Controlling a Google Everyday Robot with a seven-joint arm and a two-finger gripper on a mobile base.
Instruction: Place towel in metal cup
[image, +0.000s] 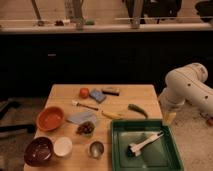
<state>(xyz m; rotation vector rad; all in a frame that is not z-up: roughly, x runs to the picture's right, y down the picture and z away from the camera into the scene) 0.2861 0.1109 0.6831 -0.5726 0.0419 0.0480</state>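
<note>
The soft light blue towel (81, 117) lies flat in the middle of the light wooden bench (127, 97). The small shiny metal cup (96, 148) stands near it, lower down, just beside the green plastic tray (114, 147). The white arm's end effector (169, 116) hangs at the right of the frame, beside the bench edge. I cannot tell if it is open or closed.

Table (135, 92): pale wood, matt, carrying a towel (81, 117) of soft pale-blue cloth, a small metal cup (96, 148) of steel with a dull shine, an orange bowl (50, 118) and a dark bowl (38, 150), both glossy, and a white bowl (63, 146), smooth and matt. Green tray (142, 122): hard smooth plastic, light glinting off its floor. Arm (187, 85): smooth white shell, faintly glossy; the gripper (169, 118) below it, just off the table's right edge, looks yellowish and dull.
</note>
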